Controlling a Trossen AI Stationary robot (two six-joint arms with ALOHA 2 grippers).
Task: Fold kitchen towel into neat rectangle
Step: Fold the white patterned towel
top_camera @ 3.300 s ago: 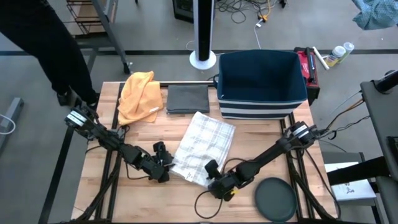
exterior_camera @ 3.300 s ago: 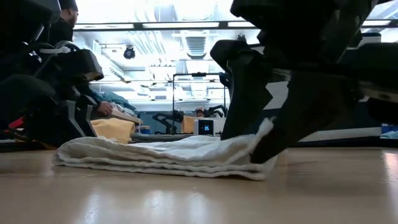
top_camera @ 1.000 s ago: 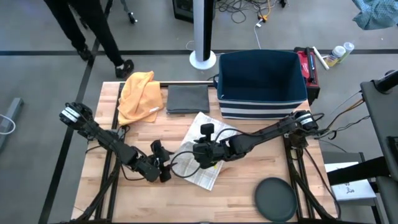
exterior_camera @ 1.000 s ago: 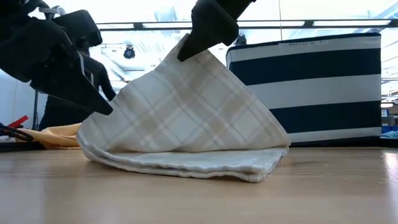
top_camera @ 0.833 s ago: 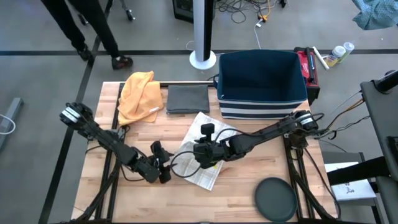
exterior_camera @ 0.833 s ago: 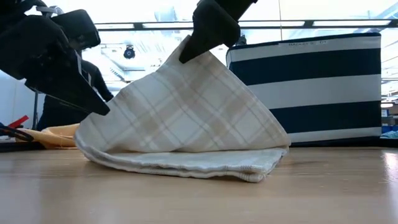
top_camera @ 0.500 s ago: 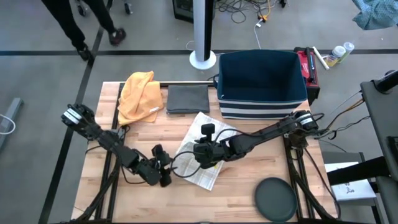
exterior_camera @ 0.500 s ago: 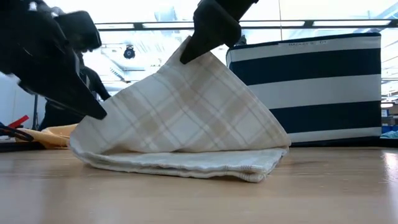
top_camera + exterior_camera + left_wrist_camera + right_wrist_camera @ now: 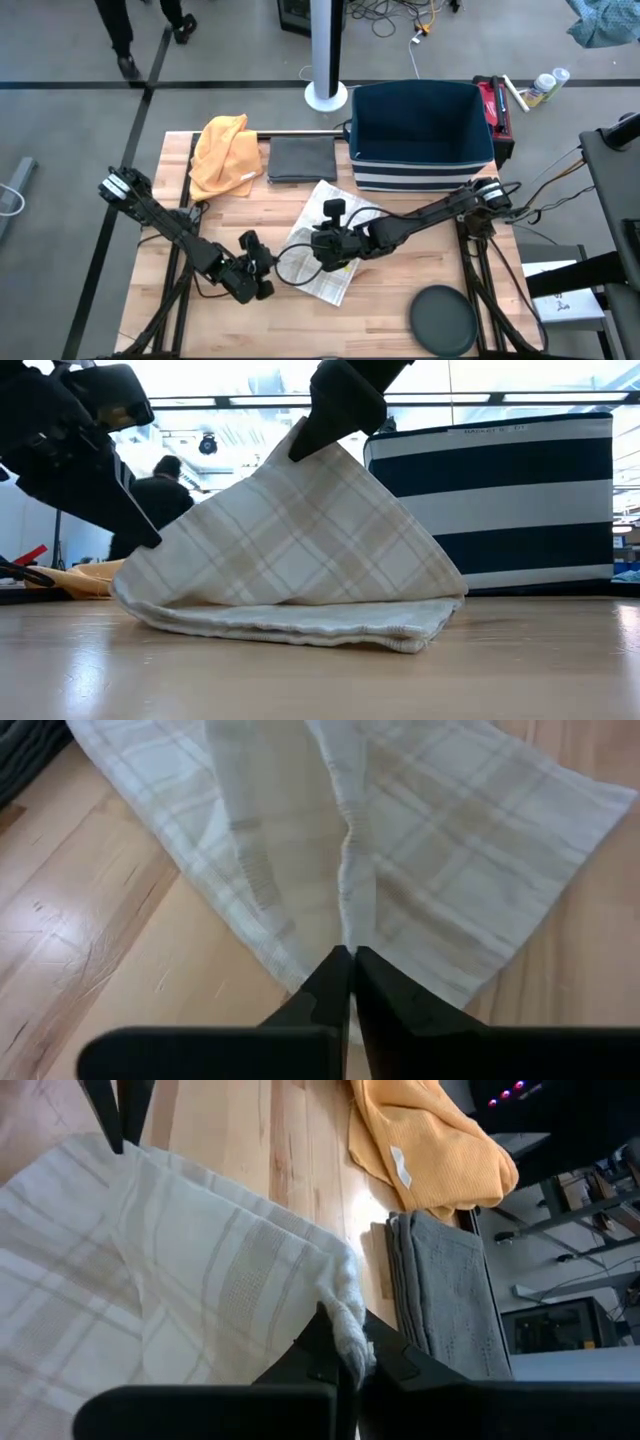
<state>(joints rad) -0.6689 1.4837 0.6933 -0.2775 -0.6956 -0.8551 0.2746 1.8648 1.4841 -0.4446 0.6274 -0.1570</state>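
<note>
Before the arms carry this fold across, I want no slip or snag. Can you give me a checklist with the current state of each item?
1. Right gripper shut on the checked kitchen towel, corner lifted: ok.
2. Left gripper shut on the towel's edge: ok; its fingers are pinched together on the cloth.
3. Towel's lower layer flat on the table: ok in the low view.
4. Orange cloth and folded grey cloth apart from the towel: ok.
5. Striped bin close behind the towel: not ok if the fold swings that way.
6. Lifted edges aligned for a neat rectangle: not ok, the right one is held higher.
</note>
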